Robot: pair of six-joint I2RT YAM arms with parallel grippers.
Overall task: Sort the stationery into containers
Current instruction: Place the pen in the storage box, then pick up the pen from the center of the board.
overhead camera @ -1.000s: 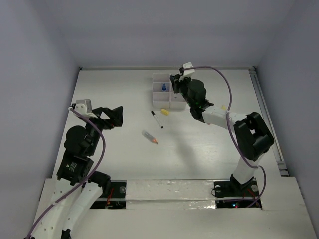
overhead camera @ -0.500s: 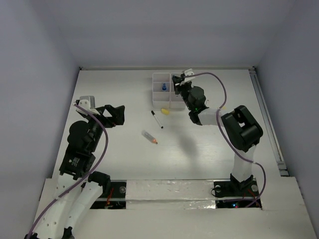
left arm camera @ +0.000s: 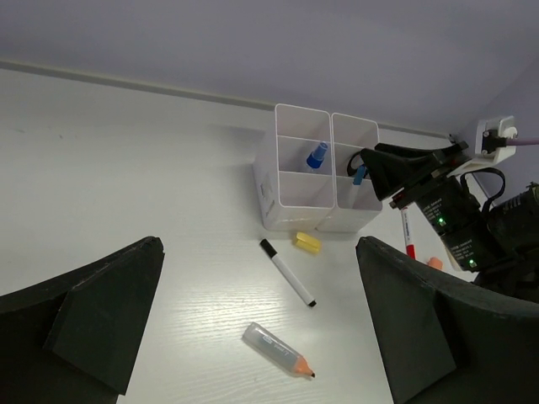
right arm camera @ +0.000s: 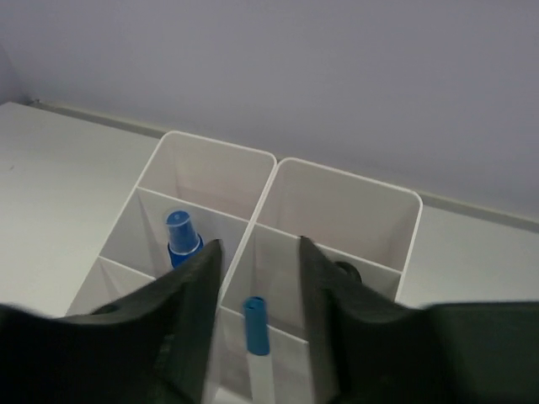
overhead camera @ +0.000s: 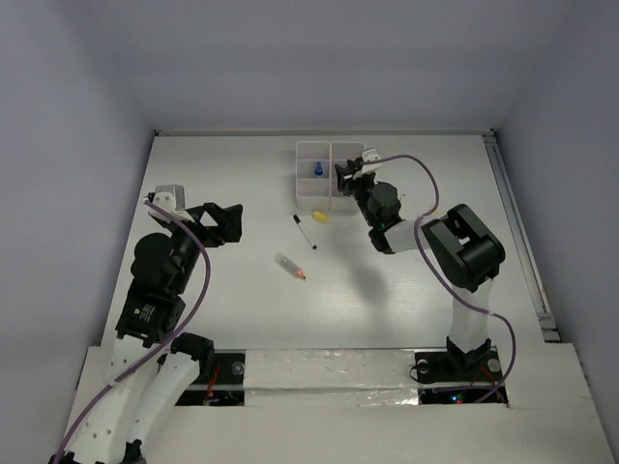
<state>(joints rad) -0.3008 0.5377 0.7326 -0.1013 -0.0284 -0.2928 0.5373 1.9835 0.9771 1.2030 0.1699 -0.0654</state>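
Note:
The containers [overhead camera: 302, 159] are a white tray of open compartments at the back middle of the table. My right gripper [overhead camera: 344, 175] hangs over its right column [right arm camera: 349, 181], open. A white pen with a blue cap [right arm camera: 256, 325] stands in a compartment between the fingers [right arm camera: 192, 296], with a gap on each side. A small blue item [right arm camera: 180, 236] stands in the left column. On the table lie a black-capped pen [left arm camera: 286, 272], a yellow eraser [left arm camera: 306, 242] and a clear pencil-shaped piece [left arm camera: 276, 348]. My left gripper [overhead camera: 221, 224] is open at the left, holding nothing.
A red-capped pen [left arm camera: 408, 236] and an orange eraser [left arm camera: 434, 263] lie right of the tray, beneath my right arm [overhead camera: 426, 232]. A dark round thing [right arm camera: 345, 271] sits in a right-column compartment. White walls close in the table on three sides.
My right gripper has settled lower over the tray's right column and its jaws have widened off the blue-capped pen. The left arm shifted slightly, still open.

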